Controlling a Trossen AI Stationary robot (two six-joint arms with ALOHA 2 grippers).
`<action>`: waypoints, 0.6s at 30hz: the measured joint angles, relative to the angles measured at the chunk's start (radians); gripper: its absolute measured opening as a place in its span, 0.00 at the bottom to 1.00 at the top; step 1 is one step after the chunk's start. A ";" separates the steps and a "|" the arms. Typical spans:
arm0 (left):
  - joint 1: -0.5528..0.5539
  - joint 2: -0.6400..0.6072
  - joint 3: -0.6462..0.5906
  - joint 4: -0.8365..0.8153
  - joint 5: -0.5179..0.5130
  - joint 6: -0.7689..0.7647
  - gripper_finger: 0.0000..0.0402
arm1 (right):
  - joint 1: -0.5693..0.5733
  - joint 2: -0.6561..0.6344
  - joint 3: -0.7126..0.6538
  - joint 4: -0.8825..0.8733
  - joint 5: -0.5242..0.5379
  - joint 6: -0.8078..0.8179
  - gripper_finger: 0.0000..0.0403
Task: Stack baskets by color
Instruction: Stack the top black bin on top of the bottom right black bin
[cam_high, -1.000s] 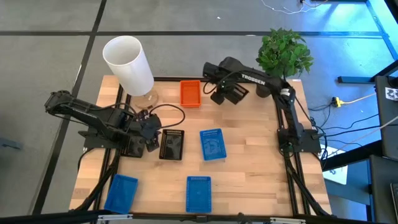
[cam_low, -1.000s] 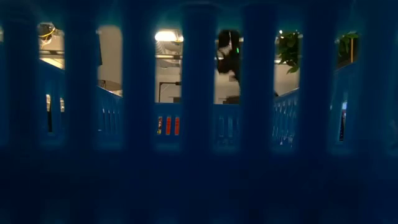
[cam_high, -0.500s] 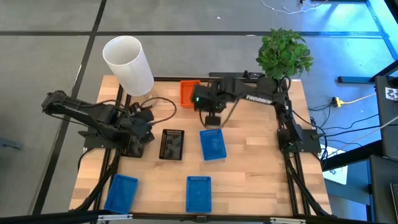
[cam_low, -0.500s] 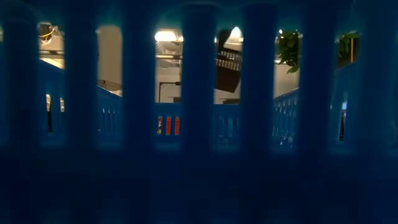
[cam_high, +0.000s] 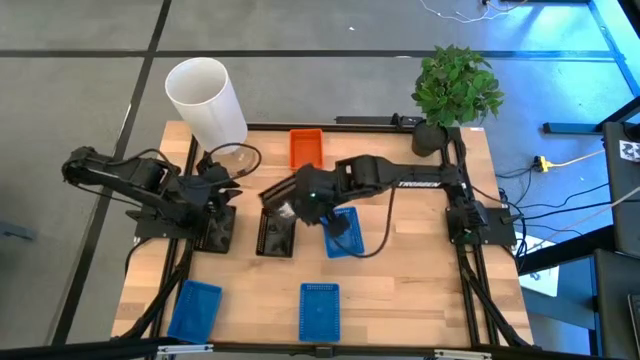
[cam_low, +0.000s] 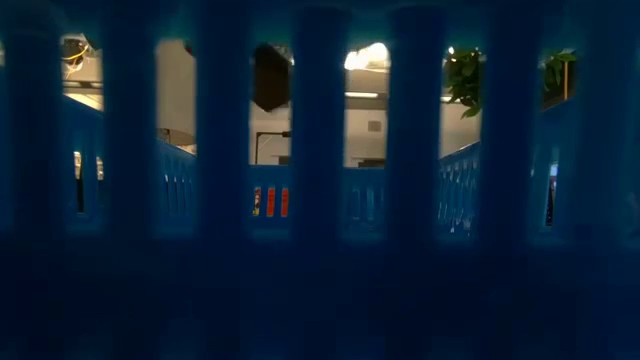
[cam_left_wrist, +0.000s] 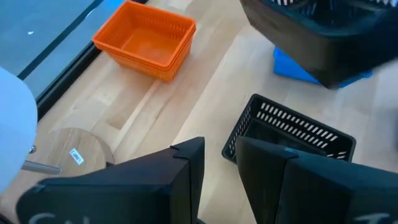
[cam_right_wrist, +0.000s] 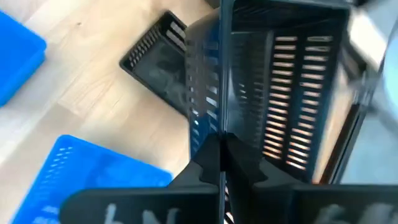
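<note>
Above a black basket (cam_high: 275, 233) on the table, right end effector (cam_high: 300, 208) pinches a second black basket (cam_right_wrist: 273, 93) by its rim; light, stiff mesh. Left end effector (cam_left_wrist: 217, 163) parted, empty.

looks like three blue baskets (cam_high: 340, 232), three black baskets (cam_high: 275, 233) and one orange basket (cam_high: 306, 148), plus one white cylinder (cam_high: 205, 103) and one potted plant (cam_high: 455, 90).

I'm seeing grey floor (cam_high: 300, 25) filling the upper frame, blue light washing over the upper right corner.
</note>
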 joint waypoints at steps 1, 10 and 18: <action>0.000 0.000 0.000 0.000 0.000 0.000 0.21 | 0.006 0.000 0.000 0.015 -0.002 -0.045 0.00; 0.000 -0.001 0.000 0.001 0.014 -0.011 0.21 | 0.030 0.028 0.000 0.084 -0.118 -0.415 0.00; 0.000 -0.050 0.000 0.012 0.093 -0.018 0.21 | 0.018 0.113 0.000 0.126 -0.134 -0.631 0.00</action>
